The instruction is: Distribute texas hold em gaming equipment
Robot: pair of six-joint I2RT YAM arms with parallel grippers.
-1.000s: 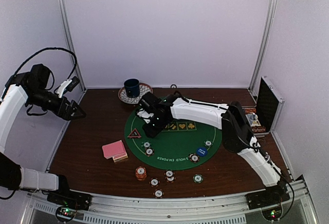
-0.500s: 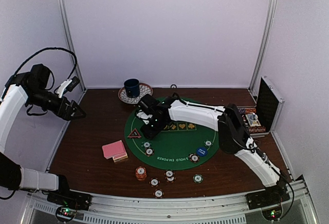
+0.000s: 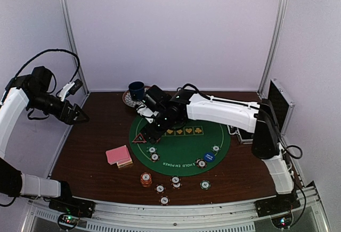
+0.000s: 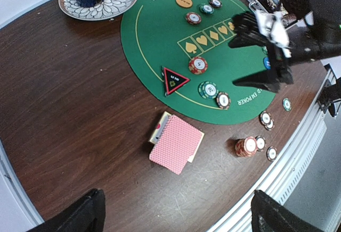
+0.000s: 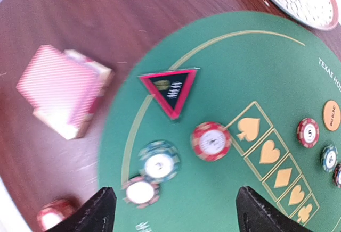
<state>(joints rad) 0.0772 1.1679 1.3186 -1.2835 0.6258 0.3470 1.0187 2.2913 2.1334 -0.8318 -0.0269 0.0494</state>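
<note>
Jaws apart and empty on the right, hovering above the green mat (image 5: 213, 51) near the red chip (image 5: 211, 141) and black triangle (image 5: 170, 89). Left jaws apart too, high over the table (image 4: 64, 93); pink cards (image 4: 176, 144) just off the mat.

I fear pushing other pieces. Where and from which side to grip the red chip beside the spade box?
Grip the red chip by two opposite points of its striped rim, coming straight down. It lies flat on the green mat, so only the thin edge offers a hold. The triangle and the green chip lie apart from it, so there is probably room.
</note>
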